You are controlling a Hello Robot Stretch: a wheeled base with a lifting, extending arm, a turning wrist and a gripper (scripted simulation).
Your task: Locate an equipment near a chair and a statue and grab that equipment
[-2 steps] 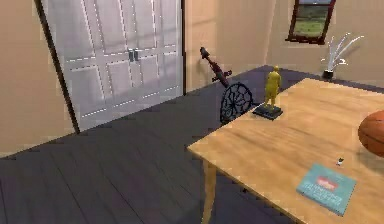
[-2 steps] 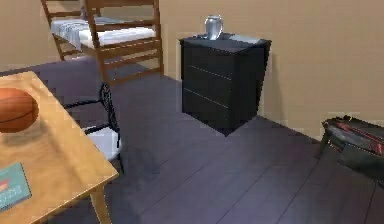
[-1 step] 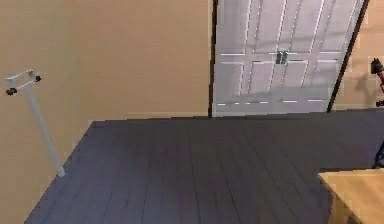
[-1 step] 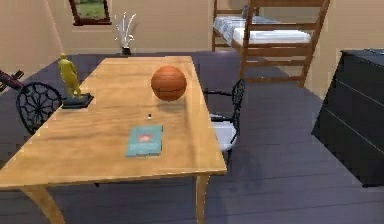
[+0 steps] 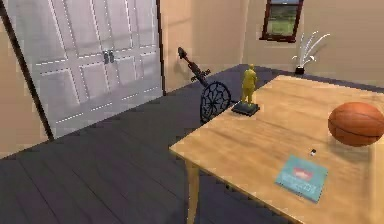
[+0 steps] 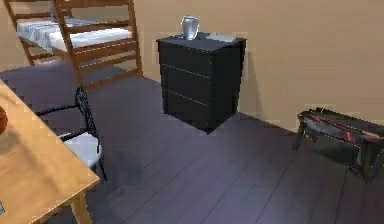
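Looks softly lit, brightest on the white doors (image 5: 95, 55) and the wooden table (image 5: 250, 135), dimmer over the dark floor (image 5: 100, 175). Shows daylight in the small window (image 5: 283, 17), soft shadows on the floor below the table. Tilts the doors' upright edges toward the forward view's left side

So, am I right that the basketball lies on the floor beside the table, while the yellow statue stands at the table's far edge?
Not quite. The basketball lies on the table itself, not on the floor, near the forward view's right edge. The yellow statue does stand at the table's far edge, as the forward view shows.
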